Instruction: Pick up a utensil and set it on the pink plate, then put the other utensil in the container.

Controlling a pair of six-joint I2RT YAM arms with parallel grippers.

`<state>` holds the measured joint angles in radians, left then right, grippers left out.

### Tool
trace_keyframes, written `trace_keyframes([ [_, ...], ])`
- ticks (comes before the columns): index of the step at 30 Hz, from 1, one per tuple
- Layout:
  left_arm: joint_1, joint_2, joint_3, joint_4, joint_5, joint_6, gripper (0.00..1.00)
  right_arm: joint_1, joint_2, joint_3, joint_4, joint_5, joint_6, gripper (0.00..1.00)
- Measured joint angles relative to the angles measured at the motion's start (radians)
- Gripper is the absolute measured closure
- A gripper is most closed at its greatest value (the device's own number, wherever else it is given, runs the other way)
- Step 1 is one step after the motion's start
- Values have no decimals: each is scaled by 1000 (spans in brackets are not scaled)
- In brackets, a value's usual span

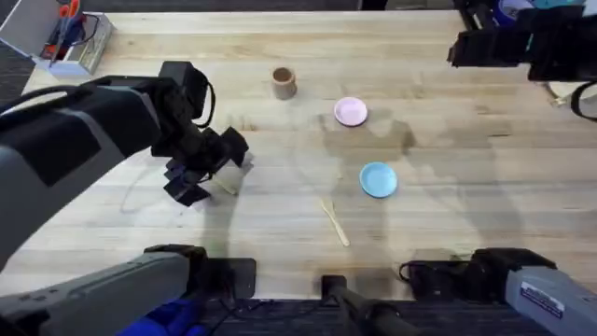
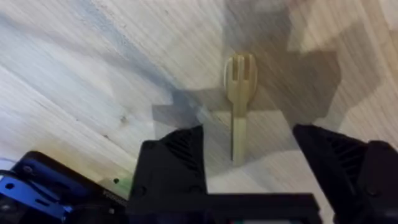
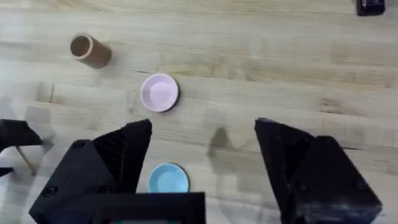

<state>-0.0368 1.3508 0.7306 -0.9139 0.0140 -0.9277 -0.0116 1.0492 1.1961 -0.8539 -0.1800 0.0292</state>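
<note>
The pronged wooden utensil (image 2: 239, 93) lies flat on the table, its handle reaching in between the open fingers of my left gripper (image 2: 249, 168). From overhead, the left gripper (image 1: 213, 173) hovers at the left-middle of the table with the utensil (image 1: 227, 185) just beside it. The other utensil (image 1: 336, 224), a slim wooden spoon, lies near the front centre. The pink plate (image 1: 351, 112) sits bare at the back centre, with the tan container (image 1: 284, 82) upright to its left. My right gripper (image 3: 202, 168) is open, holds nothing, and hangs high to the right of the plate (image 3: 160, 92) and the container (image 3: 90, 51).
A light-blue plate (image 1: 378, 179) rests between the pink plate and the spoon. A clear box of pens and scissors (image 1: 61, 37) stands at the back left corner. The raised right arm (image 1: 522, 42) shows dark at the back right.
</note>
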Motion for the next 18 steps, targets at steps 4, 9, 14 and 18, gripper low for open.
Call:
trace_keyframes([
  [4, 0, -19, -16, 6, -10, -3, 217, 0, 0, 0, 0, 0, 0, 6],
  [9, 0, -23, -19, 11, -10, -6, 306, 0, 0, 0, 0, 0, 0, 5],
  [14, 0, -23, -19, 16, -6, -10, 490, 0, 0, 0, 0, 0, 0, 5],
  [18, 0, -23, -19, 21, 2, -12, 672, 0, 0, 0, 0, 0, 0, 5],
])
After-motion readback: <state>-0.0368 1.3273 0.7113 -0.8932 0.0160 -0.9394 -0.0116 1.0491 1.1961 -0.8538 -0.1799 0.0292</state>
